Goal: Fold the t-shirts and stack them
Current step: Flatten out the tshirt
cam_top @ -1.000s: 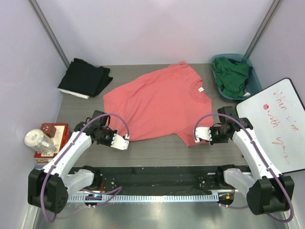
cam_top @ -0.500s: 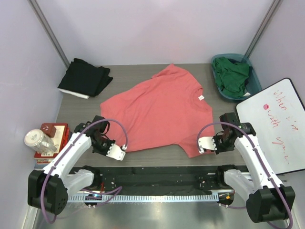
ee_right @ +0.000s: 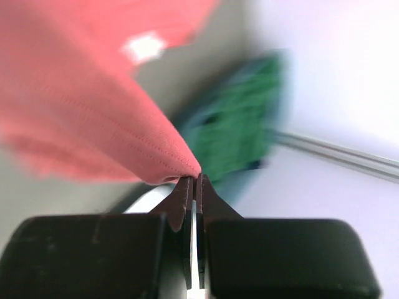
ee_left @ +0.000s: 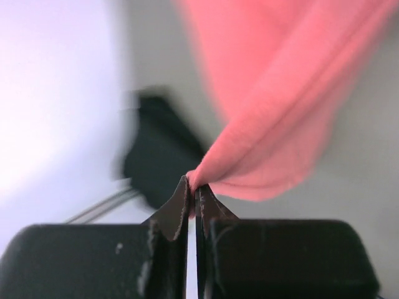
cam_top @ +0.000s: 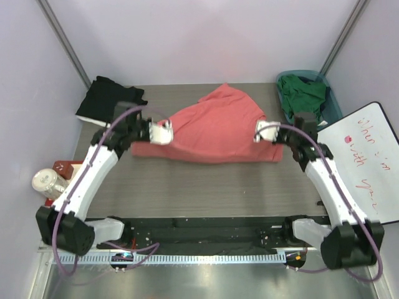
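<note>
The coral-pink t-shirt lies across the middle of the table, its near part lifted and being folded back over itself. My left gripper is shut on its left edge; in the left wrist view the pink cloth hangs from the left gripper. My right gripper is shut on the shirt's right edge, with the fabric pinched in the right gripper and a white tag showing. A black t-shirt lies folded at the back left. The dark green t-shirt sits in the teal basket.
A whiteboard with red writing lies at the right edge. A clear jar and a red box stand at the left edge. Pale walls close the table on three sides.
Both grippers have risen and swung from the table's near side toward the back, carrying the pink shirt's near edge with them. The shirt now has its near part held up in the air and looks much narrower front to back.
</note>
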Available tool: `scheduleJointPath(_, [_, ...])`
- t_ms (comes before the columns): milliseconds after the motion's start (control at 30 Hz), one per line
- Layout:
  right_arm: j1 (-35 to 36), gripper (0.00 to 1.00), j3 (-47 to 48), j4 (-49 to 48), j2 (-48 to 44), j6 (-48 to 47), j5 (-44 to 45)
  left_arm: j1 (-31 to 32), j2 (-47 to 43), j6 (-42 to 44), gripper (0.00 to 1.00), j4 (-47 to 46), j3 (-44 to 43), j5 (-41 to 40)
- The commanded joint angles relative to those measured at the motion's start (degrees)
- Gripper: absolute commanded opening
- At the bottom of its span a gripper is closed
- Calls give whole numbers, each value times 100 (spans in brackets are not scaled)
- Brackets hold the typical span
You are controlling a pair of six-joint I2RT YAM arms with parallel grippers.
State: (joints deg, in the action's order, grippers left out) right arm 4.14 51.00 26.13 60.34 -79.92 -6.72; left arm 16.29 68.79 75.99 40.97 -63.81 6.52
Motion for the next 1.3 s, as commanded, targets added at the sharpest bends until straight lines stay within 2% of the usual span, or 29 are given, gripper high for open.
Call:
scheduleJointPath(0, [-28, 1, 1274, -4648, 1495, 749, 627, 146, 887, -1076, 0, -1838, -2434, -872])
scheduleJointPath(67, [-10, 1, 1919, -5936, 2163, 1066, 1257, 190, 1556, -1332, 0, -1829, -3309, -1099])
scheduleJointPath(100, [-10, 1, 2679, -6249, 2723, 1101, 1452, 260, 1767, -1349, 0, -1917, -4044, -1257])
scheduleJointPath(167, [8, 2, 3500, -6655, 3210, 1137, 1979, 321, 2190, -1280, 0, -2443, -4620, -1706])
scheduleJointPath(200, [8, 1, 4218, -6630, 3439, 1128, 2095, 391, 2252, -1114, 0, -2645, -4962, -1829])
scheduleJointPath(267, [-1, 1, 4610, -6595, 3398, 1093, 2044, 436, 2105, 34, 0, -4379, -4669, -2304])
scheduleJointPath(300, [-1, 1, 4603, -6464, 3223, 1127, 1887, 436, 1929, 509, 0, -5005, -3901, -2331])
scheduleJointPath(333, [-45, 1, 4516, -6123, 2673, 1232, 1641, 436, 1736, 1053, 0, -5324, -3502, -2288])
scheduleJointPath(367, [-106, 1, 4428, -4667, 2198, 1590, 1195, 410, 1012, 1546, 0, -4309, -3158, -1991])
scheduleJointPath(400, [-176, 1, 4192, -3826, 1758, 1707, 25, 331, 543, 1551, 0, -3099, -2798, -1632])
scheduleJointPath(433, [-342, 1, 4129, -2790, 1014, 1577, -648, 209, 112, 1403, 0, -1520, -2795, -1028])
scheduleJointPath(467, [-344, 1, 4111, -370, 754, 1097, -1020, 33, -249, 1245, 0, 706, -2847, 170])
scheduleJointPath(500, [-344, 1, 3902, 646, 525, 266, -1390, 40, -618, 1113, 0, 1581, -2691, 243])
scheduleJointPath(533, [-344, 1, 3726, 1518, 271, -125, -1506, 162, -761, 972, 0, 2294, -2541, 244])
scheduleJointPath(567, [-335, 1, 3550, 3093, -28, -416, -1551, 242, -893, 962, 0, 2910, -2348, 296])
scheduleJointPath(600, [-344, 1, 3174, 3744, -161, -837, -1647, 243, -1155, 875, 0, 3369, -1668, 262])
scheduleJointPath(667, [-344, 1, 2654, 5130, -425, -1339, -1631, 243, -1342, 857, 0, 3531, -996, 262])
scheduleJointPath(700, [-344, 1, 2112, 5339, -504, -1533, -1518, 243, -1377, 970, 0, 3715, -488, 305])
scheduleJointPath(767, [-344, 1, 1565, 5586, -601, -1825, -1140, 243, -1299, 919, 0, 3892, -264, 445])
scheduleJointPath(833, [-344, 1, 1492, 5788, -541, -1930, -1007, 243, -993, 848, 0, 4286, -280, 578])
scheduleJointPath(900, [-344, 1, 1701, 5939, -392, -1887, -1076, 243, -763, 682, 0, 4472, -736, 604])
scheduleJointPath(967, [-335, 1, 2113, 5519, -234, -1537, -1208, 234, -394, 286, 0, 4438, -1506, 683])
scheduleJointPath(1100, [-344, 1, 2993, 4044, 635, -448, -1402, 234, 449, -565, 0, 3464, -2880, 746])
scheduleJointPath(1200, [-344, 1, 3459, 2463, 1391, 177, -1437, 251, 1406, -1146, 0, 2313, -3891, 79])
scheduleJointPath(1267, [-335, 1, 3583, 1083, 1945, 406, -1298, 269, 2160, -1444, 0, 1612, -4653, -429])
